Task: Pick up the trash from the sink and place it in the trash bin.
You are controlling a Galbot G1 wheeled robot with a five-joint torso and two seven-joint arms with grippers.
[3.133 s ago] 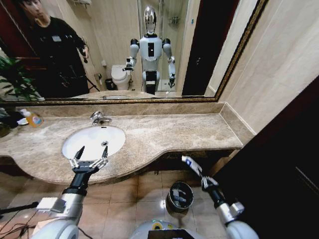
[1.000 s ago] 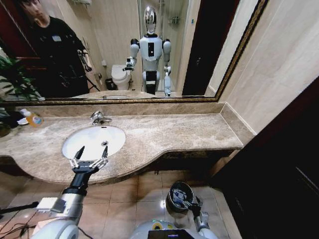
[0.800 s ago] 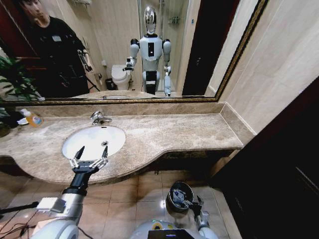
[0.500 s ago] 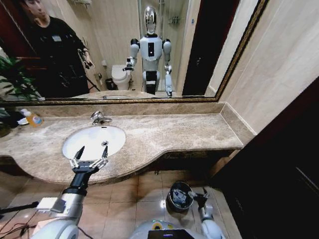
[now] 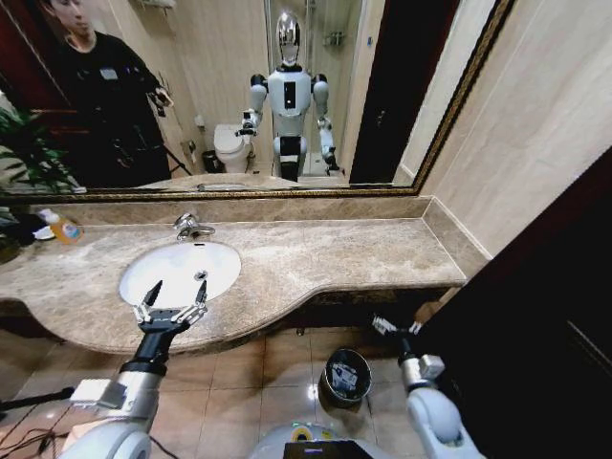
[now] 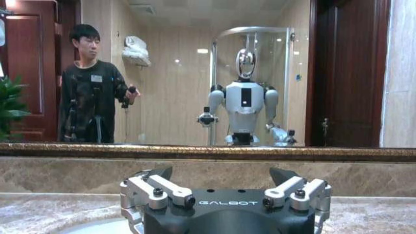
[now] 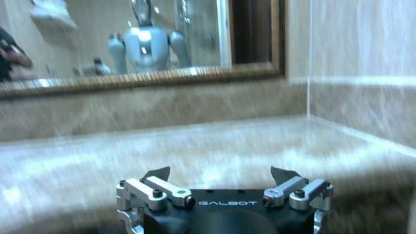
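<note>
Head view: orange bottle (image 5: 64, 229) beside sink (image 5: 179, 271).

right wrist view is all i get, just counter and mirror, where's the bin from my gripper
Observer: The bin stands below the counter; the right gripper is above it, to its right, fingers open.
Operator: anything in the bin
Observer: Something white lies inside; I can't tell which item.
Operator: and the left arm
Observer: The left gripper hovers open at the front edge of the sink.
</note>
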